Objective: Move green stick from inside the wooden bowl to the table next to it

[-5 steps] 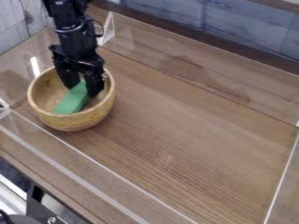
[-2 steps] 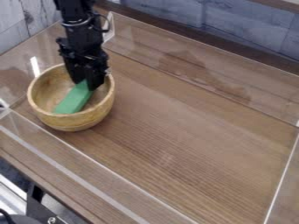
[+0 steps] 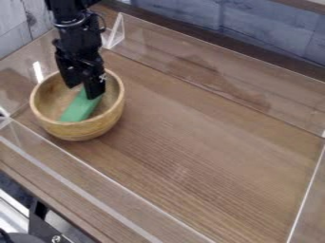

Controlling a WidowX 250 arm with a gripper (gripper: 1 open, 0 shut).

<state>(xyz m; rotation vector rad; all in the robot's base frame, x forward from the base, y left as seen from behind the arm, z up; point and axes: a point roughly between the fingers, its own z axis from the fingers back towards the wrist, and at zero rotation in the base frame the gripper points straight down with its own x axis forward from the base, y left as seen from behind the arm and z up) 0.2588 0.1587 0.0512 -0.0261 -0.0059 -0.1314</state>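
My claw (image 3: pixel 79 82) hangs pointing straight down over the wooden bowl (image 3: pixel 51 119), which sits far out toward nine o'clock on the table (image 3: pixel 203 133), close to the clear acrylic wall (image 3: pixel 15 71) on that side. My two dark fingers (image 3: pixel 65 76) stand apart, spread wide, and their tips reach down to about the level of the bowl's thick rim at its twelve o'clock side. The green stick (image 3: pixel 84 106) lies inside the bowl, leaning from the bowl's floor up toward the one o'clock part of the wall, so it is tilted, not flat. Its upper end sits right under my fingertips; from this angle I cannot tell whether a finger touches it, but I have no closed grip on it. The tabletop from the bowl out toward three o'clock is bare brown wood grain, with another clear wall (image 3: pixel 165 204) running along the six o'clock edge.
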